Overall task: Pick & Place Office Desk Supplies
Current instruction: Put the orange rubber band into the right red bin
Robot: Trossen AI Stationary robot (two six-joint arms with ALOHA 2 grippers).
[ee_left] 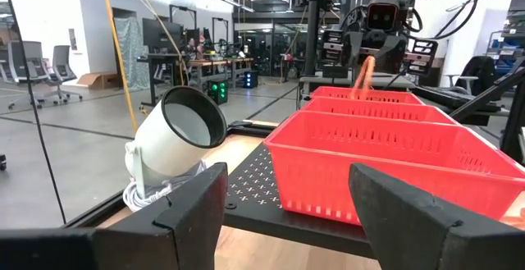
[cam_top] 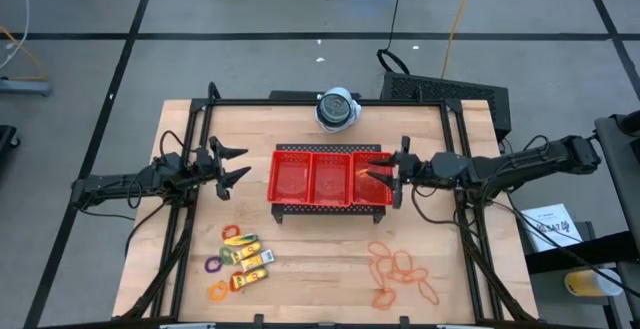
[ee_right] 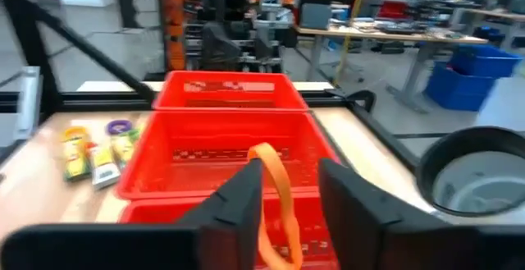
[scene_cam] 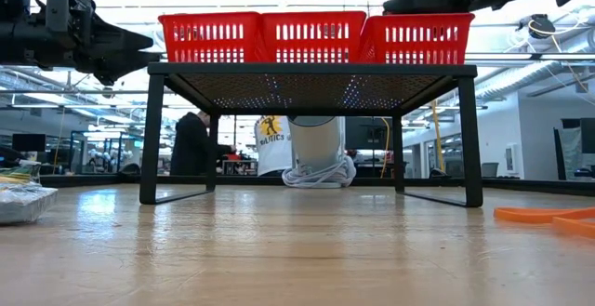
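Hovering over tray [cam_top: 331, 204], right tool [cam_top: 385, 170] part-open around one orange band [ee_right: 275, 189], left tool [cam_top: 238, 164] open, empty

Orange rubber band [ee_right: 275, 196] between right gripper [ee_right: 289, 189] fingers: lower end cut off, grip unclear. Yellow packets [cam_top: 250, 262] near worktop's front-left: labels too small to read. Low view: rubber-band pile [scene_cam: 548, 218] cropped at edge; tray [scene_cam: 316, 36] contents hidden behind mesh walls.
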